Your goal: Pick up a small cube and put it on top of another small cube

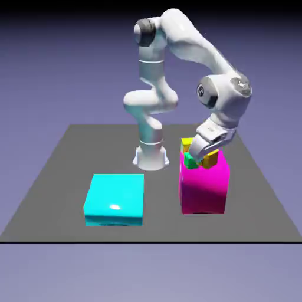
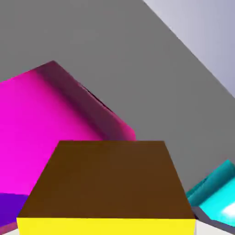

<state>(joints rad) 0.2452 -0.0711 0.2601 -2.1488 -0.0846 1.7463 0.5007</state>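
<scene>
A small yellow cube point(image 2: 110, 183) fills the bottom of the hand view, its top in brown shadow, and my fingers show at either side of it. In the exterior view my gripper point(image 1: 203, 156) is shut on this small cube point(image 1: 210, 158) at the top of the tall magenta block point(image 1: 203, 189). Another small yellow cube point(image 1: 186, 143) sits at the block's far corner, toward the exterior view's left. A small green cube point(image 1: 190, 159) rests just left of my fingers in the exterior view.
A flat cyan block point(image 1: 115, 197) lies on the grey table toward the exterior view's left; it shows in the hand view as a cyan block point(image 2: 215, 188) at lower right. A violet-blue patch point(image 2: 7, 209) shows at the hand view's lower left.
</scene>
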